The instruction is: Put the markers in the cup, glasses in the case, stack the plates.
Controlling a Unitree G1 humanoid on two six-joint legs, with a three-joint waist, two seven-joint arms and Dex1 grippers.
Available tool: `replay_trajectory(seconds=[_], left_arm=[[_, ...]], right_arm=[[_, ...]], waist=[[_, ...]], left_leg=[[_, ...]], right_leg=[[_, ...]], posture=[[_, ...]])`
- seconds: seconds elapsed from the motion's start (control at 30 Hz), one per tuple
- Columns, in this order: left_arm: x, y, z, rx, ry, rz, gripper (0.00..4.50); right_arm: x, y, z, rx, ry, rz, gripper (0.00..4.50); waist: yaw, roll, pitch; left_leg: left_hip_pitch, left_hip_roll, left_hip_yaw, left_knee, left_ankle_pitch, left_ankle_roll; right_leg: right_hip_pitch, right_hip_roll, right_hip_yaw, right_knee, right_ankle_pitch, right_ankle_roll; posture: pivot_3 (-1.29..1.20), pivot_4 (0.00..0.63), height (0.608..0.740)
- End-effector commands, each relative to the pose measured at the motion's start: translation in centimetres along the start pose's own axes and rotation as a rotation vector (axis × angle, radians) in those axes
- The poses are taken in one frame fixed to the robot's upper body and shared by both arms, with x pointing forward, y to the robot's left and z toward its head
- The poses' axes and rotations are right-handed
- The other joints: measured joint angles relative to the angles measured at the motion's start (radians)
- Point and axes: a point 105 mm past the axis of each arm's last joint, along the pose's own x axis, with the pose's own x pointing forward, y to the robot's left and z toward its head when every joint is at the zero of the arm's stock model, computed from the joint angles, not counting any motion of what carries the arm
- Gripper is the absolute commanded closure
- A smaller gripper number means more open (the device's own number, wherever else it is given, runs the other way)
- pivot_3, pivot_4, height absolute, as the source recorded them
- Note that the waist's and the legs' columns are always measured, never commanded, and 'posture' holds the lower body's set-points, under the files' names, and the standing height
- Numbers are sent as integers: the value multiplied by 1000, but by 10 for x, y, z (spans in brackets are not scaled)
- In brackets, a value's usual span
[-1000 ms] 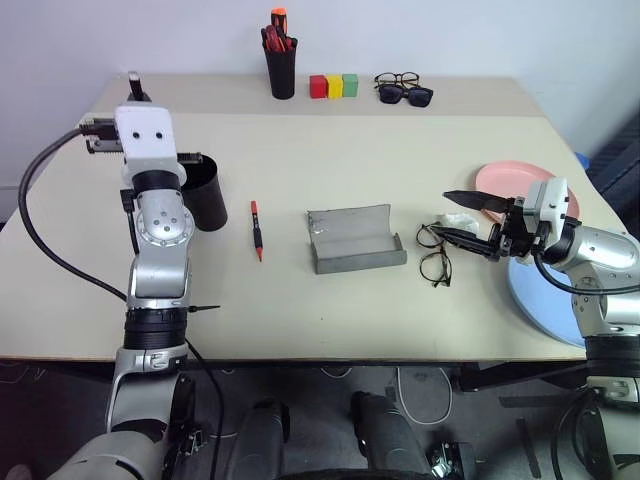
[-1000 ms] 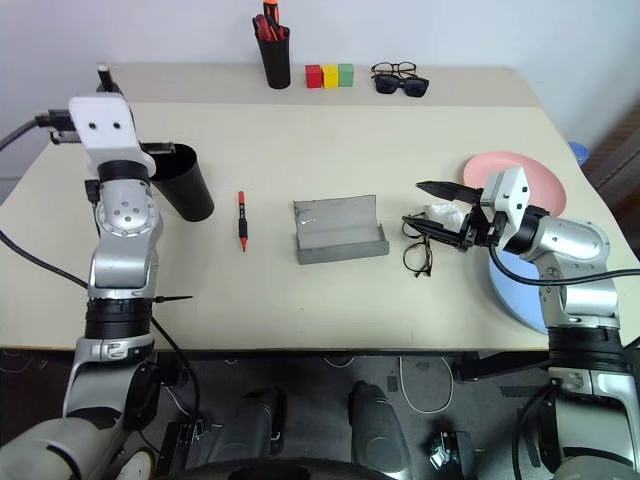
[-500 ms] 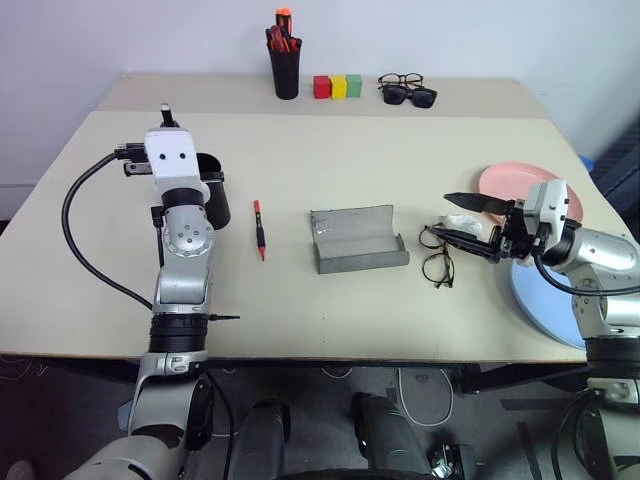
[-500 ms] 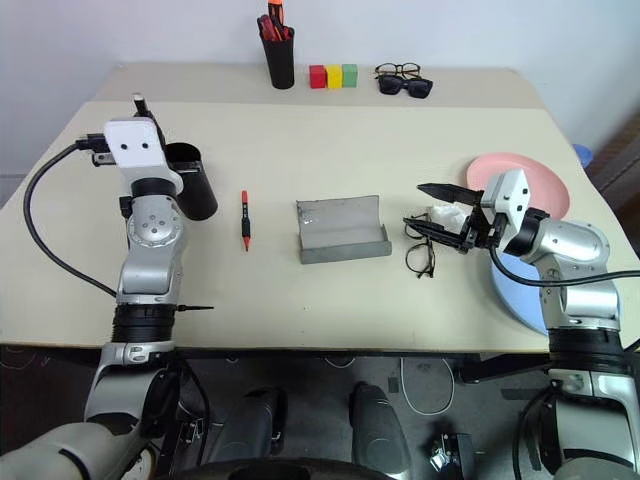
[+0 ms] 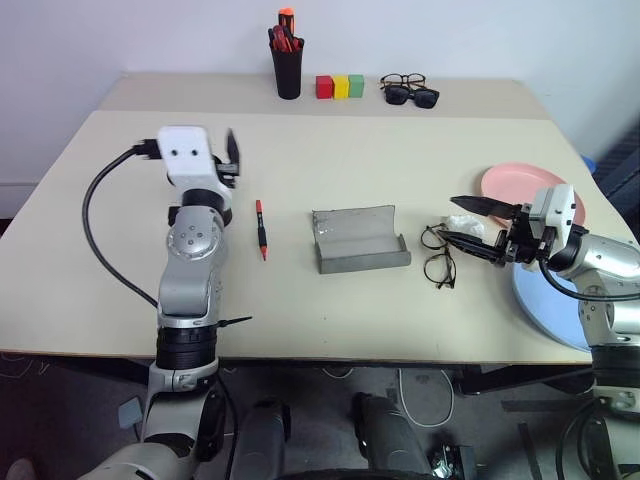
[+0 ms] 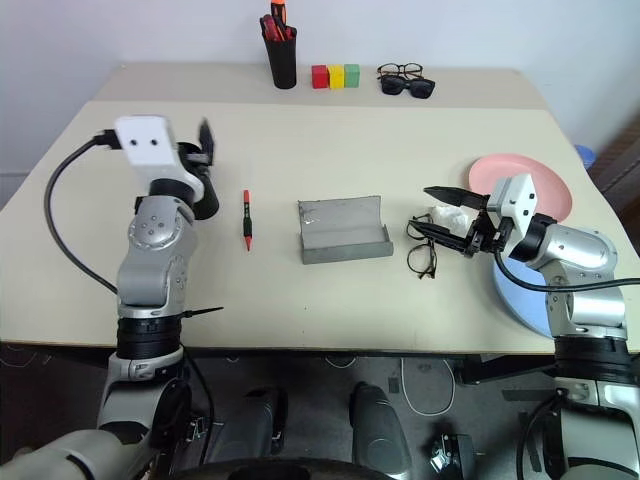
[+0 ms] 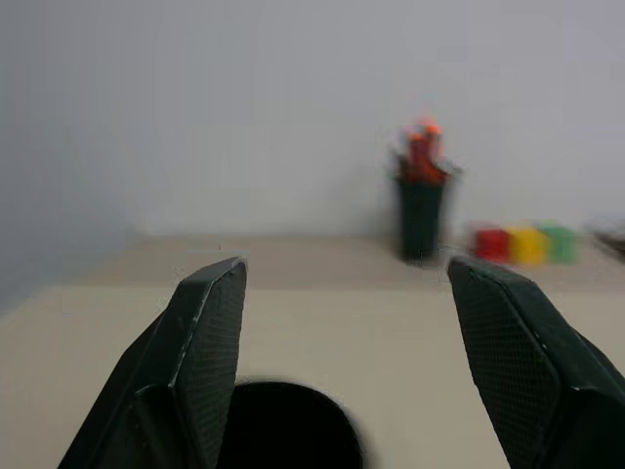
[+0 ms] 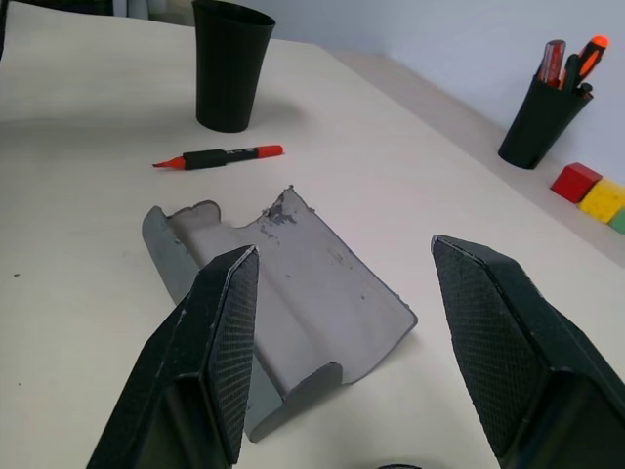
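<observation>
While the black marker with the red cap point(image 5: 260, 229) lies loose on the table between the cup point(image 8: 231, 65) and the case point(image 5: 358, 240), the task looks only partly under way. The left gripper point(image 7: 342, 371) is up over the cup with its jaws spread and nothing between them; whether the white-bodied marker is in the cup I cannot tell, since its inside is hidden. The case sits open and empty in the middle of the table, lid up. The glasses point(image 5: 437, 254) lie on the tabletop just to the right of it, beside a small white scrap, with the right gripper point(image 5: 470, 227) hovering near them, its fingers apart and holding nothing. The pink plate point(image 5: 515, 184) and the blue plate point(image 5: 545, 310) rest side by side at the right edge, not stacked. So, judging from this, at least one marker, the glasses and the plates all remain to be done.
</observation>
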Motion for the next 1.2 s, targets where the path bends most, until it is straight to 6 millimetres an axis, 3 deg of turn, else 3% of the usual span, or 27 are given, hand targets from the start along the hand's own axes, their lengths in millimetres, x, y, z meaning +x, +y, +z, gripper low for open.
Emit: replay_trajectory(seconds=[0.03, 0.2, 0.33, 0.53, 1.17, 1.2], left_arm=[[-6, -32, 5, -30, 173, -174, 1195], [-4, -30, -14, -88, 445, -100, 1195], [-3, -16, -36, -141, 663, 65, 1195], [-5, -9, -62, -183, 838, 215, 1195], [22, -23, -85, -178, 907, 335, 1195], [23, -20, -87, -172, 909, 348, 1417]], right_arm=[[-7, -6, 14, -49, -21, -29, 1637], [-10, -5, 13, -47, -14, -39, 1637], [-13, -5, 11, -45, -9, -52, 1637], [-15, -4, 10, -41, -7, -67, 1637], [-21, 1, 8, -36, 0, -103, 1637], [-22, 1, 8, -37, 1, -105, 1637]], waist=[[-2, 0, 0], [-14, 0, 0], [-29, 0, 0], [-28, -1, 0], [-28, -1, 1], [-27, -1, 1]], left_leg=[[0, 0, 0, 0, 0, 0], [1, 0, 0, 0, 0, 0], [0, 0, -1, 0, 0, 0], [0, 0, -1, -1, 0, 0], [0, 0, -1, -2, 0, -1], [0, 0, -1, -2, 0, -1]], right_leg=[[0, 0, 0, 0, 0, 0], [0, 1, 0, 0, 0, 0], [0, 1, 0, 0, 0, 0], [0, 1, 0, -1, 0, 0], [0, 0, 0, -3, -1, 2], [0, 0, 0, -3, -1, 2]], posture=[[0, 150, 740], [0, 150, 740], [0, 150, 740], [0, 150, 740], [0, 150, 740], [0, 150, 740]])
